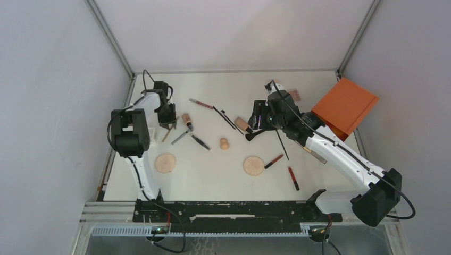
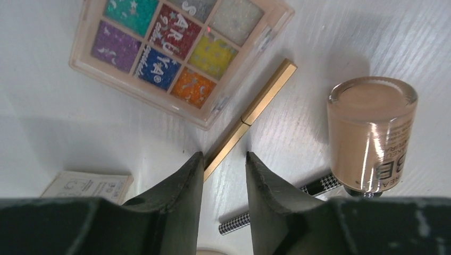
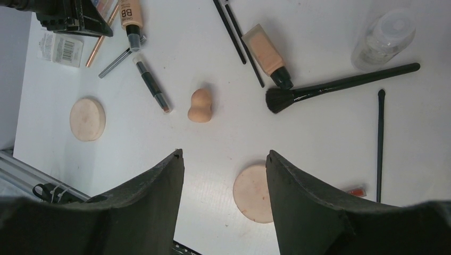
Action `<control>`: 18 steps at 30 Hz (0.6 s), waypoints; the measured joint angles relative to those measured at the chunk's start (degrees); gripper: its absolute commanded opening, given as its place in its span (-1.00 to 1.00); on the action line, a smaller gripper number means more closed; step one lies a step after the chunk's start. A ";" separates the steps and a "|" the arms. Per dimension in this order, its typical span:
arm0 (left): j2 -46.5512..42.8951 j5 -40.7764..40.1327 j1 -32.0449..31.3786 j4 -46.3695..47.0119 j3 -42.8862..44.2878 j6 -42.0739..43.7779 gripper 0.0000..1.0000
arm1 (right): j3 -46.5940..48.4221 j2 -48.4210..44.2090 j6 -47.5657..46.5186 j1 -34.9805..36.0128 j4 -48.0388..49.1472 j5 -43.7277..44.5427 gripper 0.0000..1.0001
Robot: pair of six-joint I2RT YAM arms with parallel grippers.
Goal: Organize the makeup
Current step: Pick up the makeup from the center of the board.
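Left gripper (image 2: 224, 158), jaws apart, is straddling the middle of a slim gold metallic stick (image 2: 267, 94) lying just beside the multicoloured square eyeshadow palette (image 2: 178, 53) on the white table (image 2: 53, 133), apparently starting a pick-up that next calls for a centred squeeze and lift.

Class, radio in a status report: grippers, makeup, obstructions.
Left gripper open at middle of gold pencil. Right gripper open, empty, held high. Makeup scattered, unsorted. Palette close beside pencil.

Left arm (image 1: 130, 135) and right arm (image 1: 340, 156): white link shells, black joint housings, one black cable (image 1: 139, 95) routed along each. Left hand (image 2: 223, 159) and right hand (image 3: 223, 156): two matte black, wedge-shaped fingers (image 3: 159, 202) apiece. Bases share a black rail (image 1: 228, 210).
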 measured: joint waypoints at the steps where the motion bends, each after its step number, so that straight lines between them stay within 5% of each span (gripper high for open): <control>1: -0.02 -0.07 -0.04 -0.20 -0.15 -0.39 -0.27 | 0.00 0.00 0.00 0.00 0.00 0.00 0.31; 18: -3.41 -8.28 -3.52 -0.98 -5.27 -3.98 -0.95 | 0.00 2.47 0.79 -0.24 1.64 -1.20 0.29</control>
